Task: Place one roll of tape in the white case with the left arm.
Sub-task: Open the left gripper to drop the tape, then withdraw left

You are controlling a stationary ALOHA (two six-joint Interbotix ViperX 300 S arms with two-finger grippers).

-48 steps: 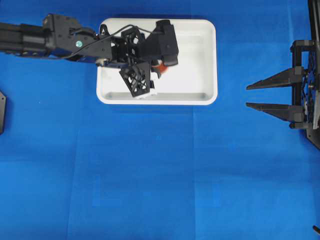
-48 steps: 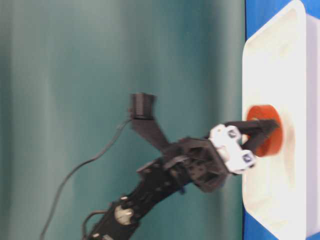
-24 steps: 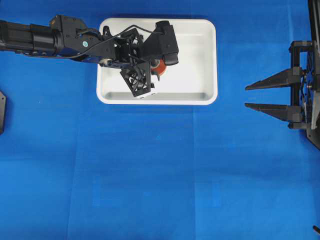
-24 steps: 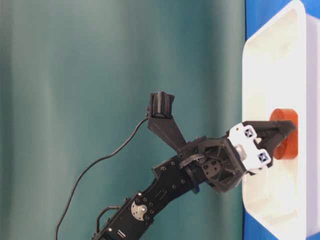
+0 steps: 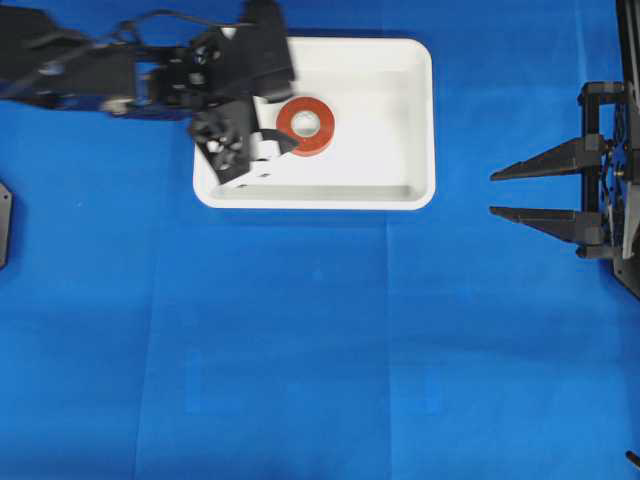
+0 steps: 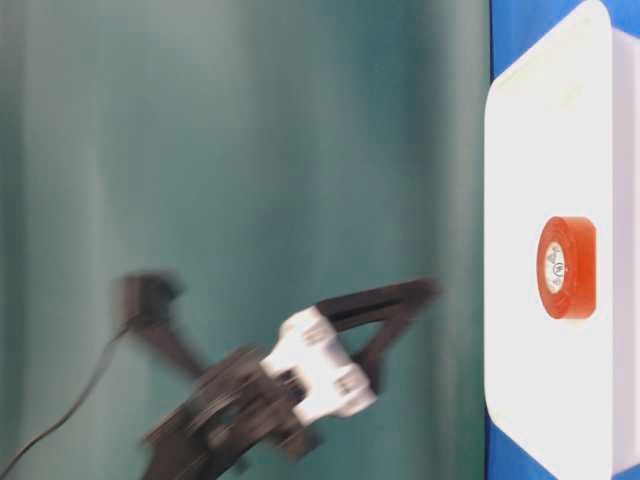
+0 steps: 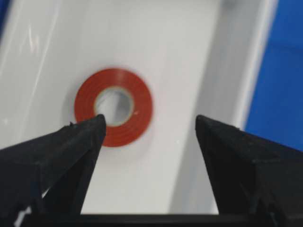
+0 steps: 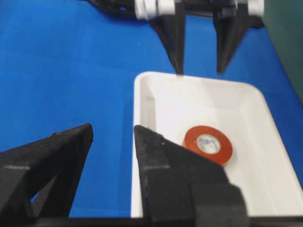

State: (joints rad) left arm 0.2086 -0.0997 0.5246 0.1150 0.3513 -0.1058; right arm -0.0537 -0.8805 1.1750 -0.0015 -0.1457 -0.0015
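The orange-red roll of tape (image 5: 306, 126) lies flat on the floor of the white case (image 5: 424, 120), left of its middle. It also shows in the table-level view (image 6: 566, 267), the left wrist view (image 7: 139, 106) and the right wrist view (image 8: 208, 144). My left gripper (image 5: 278, 130) is open and empty, lifted above the case's left part and clear of the tape. In its own view (image 7: 150, 125) the left fingertip overlaps the roll's hole. It is blurred in the table-level view (image 6: 405, 325). My right gripper (image 5: 494, 194) is open and empty, right of the case.
The case (image 8: 199, 99) stands at the back of the blue cloth (image 5: 320, 350). A black part (image 5: 3, 225) sits at the far left edge. A teal backdrop (image 6: 250, 150) fills the table-level view.
My left gripper has let go of the tape, opened, and pulled up and back to the left. The roll now lies flat in the case. The right arm has not moved.
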